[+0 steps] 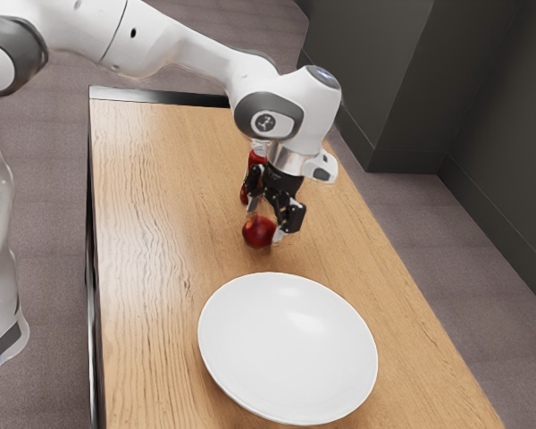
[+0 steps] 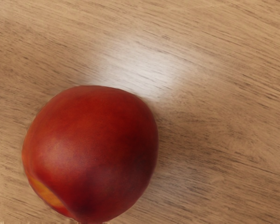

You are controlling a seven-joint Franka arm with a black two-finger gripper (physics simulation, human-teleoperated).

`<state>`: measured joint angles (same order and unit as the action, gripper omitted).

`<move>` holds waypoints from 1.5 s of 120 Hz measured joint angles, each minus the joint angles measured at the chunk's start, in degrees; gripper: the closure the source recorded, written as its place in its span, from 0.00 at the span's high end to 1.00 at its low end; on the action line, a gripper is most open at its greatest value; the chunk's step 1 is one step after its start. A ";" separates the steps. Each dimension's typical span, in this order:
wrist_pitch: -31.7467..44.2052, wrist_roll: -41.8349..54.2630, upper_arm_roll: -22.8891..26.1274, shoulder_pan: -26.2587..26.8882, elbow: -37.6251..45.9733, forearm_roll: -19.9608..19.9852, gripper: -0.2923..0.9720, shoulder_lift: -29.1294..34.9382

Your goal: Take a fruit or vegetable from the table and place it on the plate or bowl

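Red peach [image 2: 91, 154] just below gripper [image 1: 272, 223] fingers, wooden table [image 1: 152, 223] below, white plate [image 1: 288, 347] near

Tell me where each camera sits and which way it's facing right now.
Exterior view: high beside the table, looking down over plate and peach; arm and gripper show, entering from the exterior view's upper left.
Wrist view: on the hand, facing down at the peach and table just below.
Shared: the peach and the table.
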<state>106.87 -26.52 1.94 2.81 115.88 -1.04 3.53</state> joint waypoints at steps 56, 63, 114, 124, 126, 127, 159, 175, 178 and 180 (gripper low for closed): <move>-2.93 1.91 -0.33 -2.38 -1.63 -4.12 0.77 2.01; -1.99 2.21 -0.40 -2.85 -0.91 -4.29 0.77 1.48; 6.65 3.71 -0.27 -2.71 5.37 -2.07 0.77 0.04; 7.59 3.89 -0.27 -2.72 5.94 -1.37 0.77 0.02; 7.77 3.92 -0.27 -2.75 6.00 -1.29 0.77 0.00; 7.86 3.94 -0.27 -2.77 6.05 -1.25 0.77 0.00; 9.83 4.64 -0.35 -3.33 6.88 -0.89 0.67 0.02; 10.02 5.64 -0.38 -3.32 6.67 -1.84 0.49 -0.04; 10.03 5.75 -0.38 -3.32 6.66 -2.01 0.47 -0.01; 10.01 5.81 -0.38 -3.33 6.60 -2.11 0.46 0.06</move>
<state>116.88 -20.71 1.56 -0.52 122.47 -3.15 3.59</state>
